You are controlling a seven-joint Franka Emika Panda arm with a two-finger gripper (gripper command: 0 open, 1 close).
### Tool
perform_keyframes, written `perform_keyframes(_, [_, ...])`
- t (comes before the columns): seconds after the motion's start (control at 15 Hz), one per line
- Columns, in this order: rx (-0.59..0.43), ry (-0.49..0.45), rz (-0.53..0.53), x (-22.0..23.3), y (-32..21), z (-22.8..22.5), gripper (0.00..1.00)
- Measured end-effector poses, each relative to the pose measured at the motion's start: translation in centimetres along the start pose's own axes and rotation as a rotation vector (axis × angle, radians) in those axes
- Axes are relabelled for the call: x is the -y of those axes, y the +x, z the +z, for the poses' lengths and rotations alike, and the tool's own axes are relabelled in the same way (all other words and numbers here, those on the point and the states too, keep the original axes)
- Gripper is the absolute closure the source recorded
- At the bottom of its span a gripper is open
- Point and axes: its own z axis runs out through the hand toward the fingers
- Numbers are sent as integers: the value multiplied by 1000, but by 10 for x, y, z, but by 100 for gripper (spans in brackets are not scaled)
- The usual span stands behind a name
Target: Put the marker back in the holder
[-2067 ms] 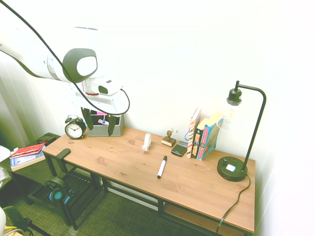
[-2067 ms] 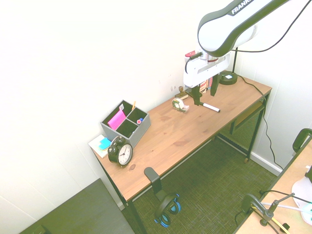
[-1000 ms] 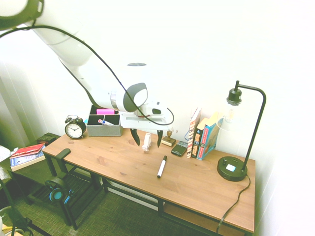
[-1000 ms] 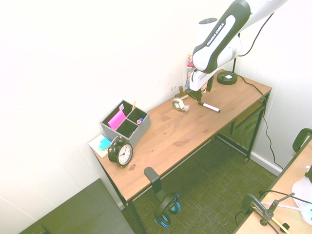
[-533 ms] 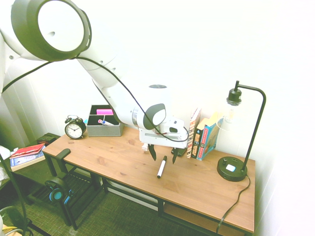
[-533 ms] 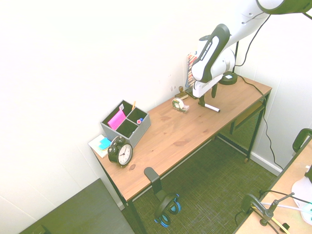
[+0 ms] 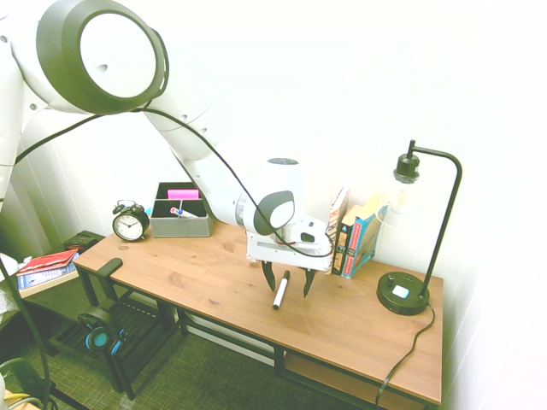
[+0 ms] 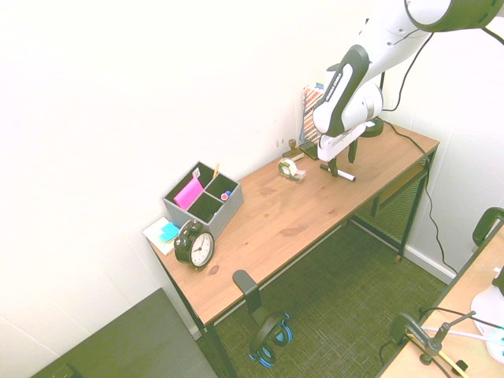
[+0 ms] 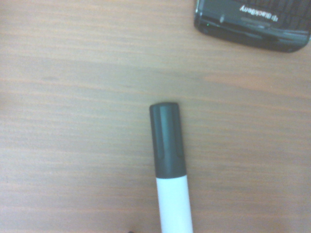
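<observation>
The marker [image 7: 279,295], white-barrelled with a black cap, lies flat on the wooden desk [image 7: 197,278] near its middle. It shows again in the second exterior view as the marker [image 8: 341,175], and close up in the wrist view as the marker [image 9: 169,170]. My gripper [image 7: 288,284] hangs just over its capped end, open, one finger on each side and nothing between them. The gripper [image 8: 339,163] shows the same stance from the other side. The grey holder [image 7: 180,222] stands at the desk's far end by the wall, its dark compartments [image 8: 206,206] holding pink notes and small pens.
A black alarm clock [image 7: 130,223] stands beside the holder. A tape dispenser [image 8: 290,168] and a black phone [image 9: 252,22] lie close to the marker. Upright books [image 7: 354,236] and a black desk lamp [image 7: 404,292] fill the other end. Headphones [image 7: 100,334] hang below the desk.
The arm has swung from above the grey holder across the desk and come down over the marker. The fingers have stayed open. The marker has not moved.
</observation>
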Motion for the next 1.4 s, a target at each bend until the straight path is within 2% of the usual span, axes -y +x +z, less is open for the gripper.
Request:
perform_keyframes(1.2, [61, -10, 9, -3, -9, 5, 100])
perform_keyframes(1.4, [132, 2, 29, 9, -17, -32, 100])
